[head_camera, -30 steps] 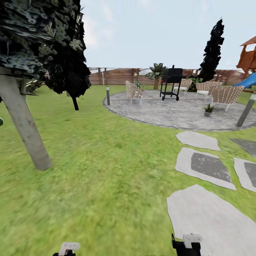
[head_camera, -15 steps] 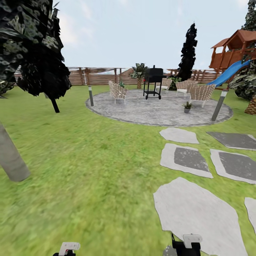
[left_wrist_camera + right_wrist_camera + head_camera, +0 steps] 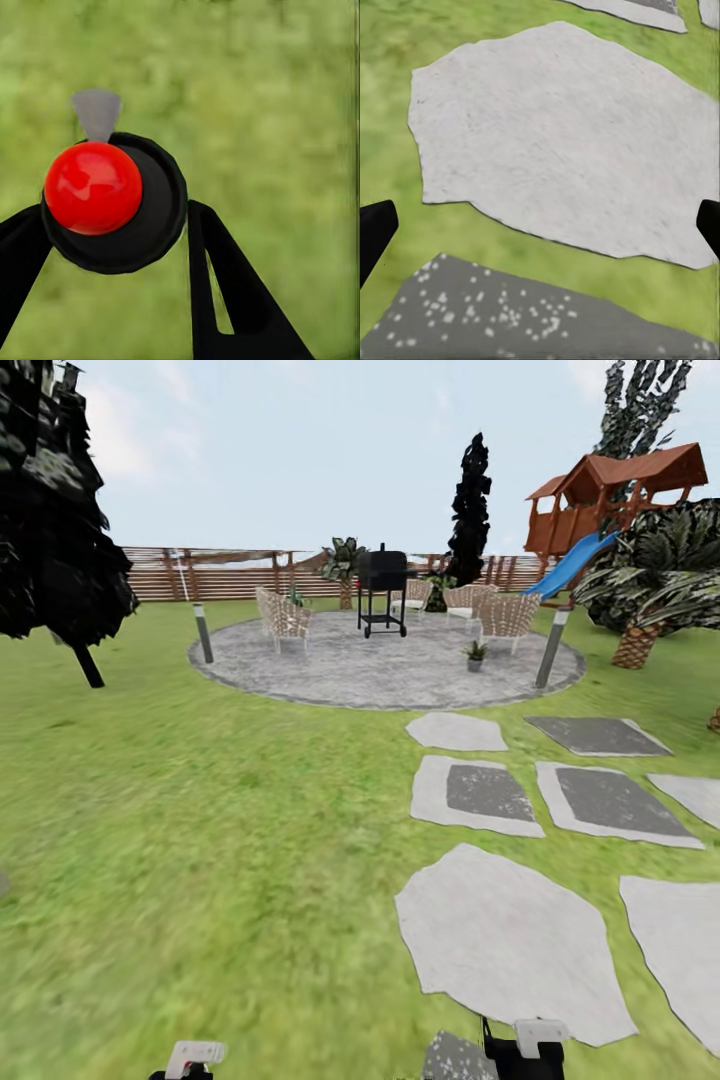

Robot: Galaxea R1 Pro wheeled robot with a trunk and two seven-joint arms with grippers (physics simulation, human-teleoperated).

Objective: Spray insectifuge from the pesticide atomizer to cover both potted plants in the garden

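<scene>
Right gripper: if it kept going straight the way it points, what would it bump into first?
Probably the pale stepping stone lying flat in the lawn; nothing stands between the right gripper and it, though depth is unclear.

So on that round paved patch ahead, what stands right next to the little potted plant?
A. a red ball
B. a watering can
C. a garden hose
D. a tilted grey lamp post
D: in the head view the small potted plant sits on the round paved patch, and the nearest thing beside it is the leaning grey lamp post at the patch's edge.
</scene>
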